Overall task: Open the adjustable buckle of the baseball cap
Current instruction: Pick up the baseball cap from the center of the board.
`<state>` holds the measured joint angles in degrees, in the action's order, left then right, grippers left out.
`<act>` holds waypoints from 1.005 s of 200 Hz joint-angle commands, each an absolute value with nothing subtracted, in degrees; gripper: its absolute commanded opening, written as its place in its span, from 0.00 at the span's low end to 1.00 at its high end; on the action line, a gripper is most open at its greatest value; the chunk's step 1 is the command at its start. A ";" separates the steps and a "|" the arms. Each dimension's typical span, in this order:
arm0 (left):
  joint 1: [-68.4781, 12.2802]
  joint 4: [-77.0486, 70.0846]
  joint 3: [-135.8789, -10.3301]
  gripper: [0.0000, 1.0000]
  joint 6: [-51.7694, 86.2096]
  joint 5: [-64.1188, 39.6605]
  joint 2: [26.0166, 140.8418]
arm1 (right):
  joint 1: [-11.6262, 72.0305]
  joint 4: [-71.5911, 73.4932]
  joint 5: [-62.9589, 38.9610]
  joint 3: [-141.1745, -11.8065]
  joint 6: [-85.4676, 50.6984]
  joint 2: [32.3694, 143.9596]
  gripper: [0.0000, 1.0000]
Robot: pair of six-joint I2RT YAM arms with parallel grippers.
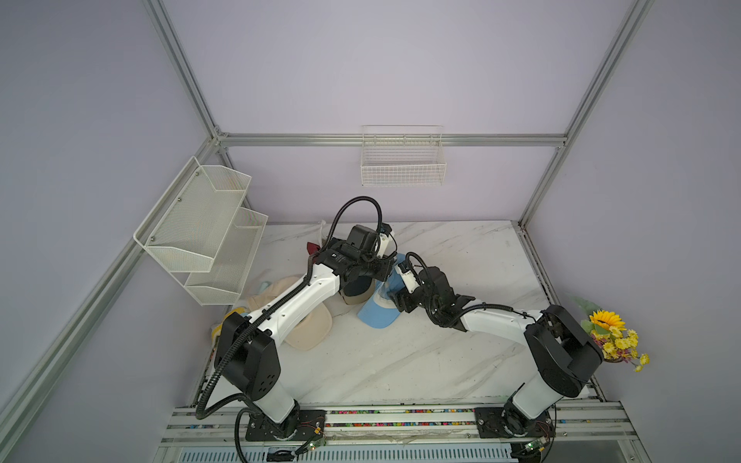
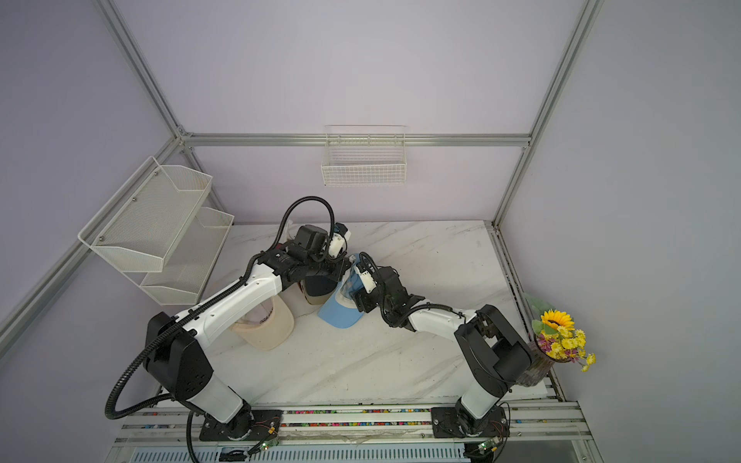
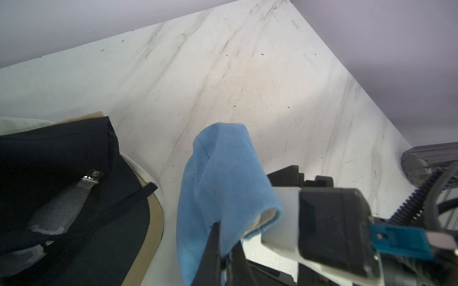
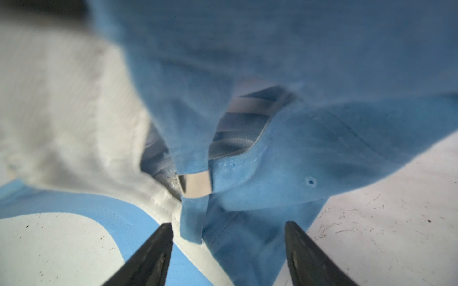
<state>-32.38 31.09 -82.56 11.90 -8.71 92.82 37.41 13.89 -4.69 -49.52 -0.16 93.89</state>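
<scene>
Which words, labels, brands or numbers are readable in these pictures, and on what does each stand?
No text can be read anywhere.
beige cap: dark lettering, too small to read.
left arm: small white mark near its wrist, too small to read.
blue cap: none shows.

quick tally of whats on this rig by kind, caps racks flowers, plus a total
caps: 3 (light blue fabric cap, navy cap with tan brim, beige fabric cap)
white wall racks: 2 (two-tier mesh shelf, wire basket)
bunch of yellow flowers: 1
total: 6
not counted, too hidden to tell: yellow scrap, dark red scrap
</scene>
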 commanded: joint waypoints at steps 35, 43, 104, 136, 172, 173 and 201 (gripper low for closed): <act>-32.51 30.19 -84.32 0.00 13.86 -8.96 88.97 | 38.12 15.47 -0.66 -45.54 1.93 92.28 0.74; -32.52 30.23 -84.55 0.00 13.89 -9.05 88.98 | 38.24 16.07 0.06 -45.26 2.02 92.37 0.74; -32.52 30.57 -84.91 0.00 14.57 -10.93 88.00 | 39.37 19.65 7.07 -46.08 3.34 94.13 0.74; -32.51 30.57 -84.96 0.00 15.08 -11.73 86.93 | 40.28 20.01 7.67 -46.52 3.84 94.58 0.73; -32.50 30.58 -85.85 0.00 15.84 -12.34 86.75 | 43.14 22.06 10.80 -45.24 5.18 94.76 0.73; -32.51 30.59 -85.85 0.00 15.92 -12.46 86.75 | 43.19 22.19 11.07 -45.21 5.27 94.80 0.73; -32.52 30.59 -86.23 0.00 16.50 -13.89 86.71 | 43.35 24.66 17.25 -45.21 4.03 96.35 0.71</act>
<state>-32.38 32.08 -83.05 14.81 -11.64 88.73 43.07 20.49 10.87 -45.60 3.92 94.76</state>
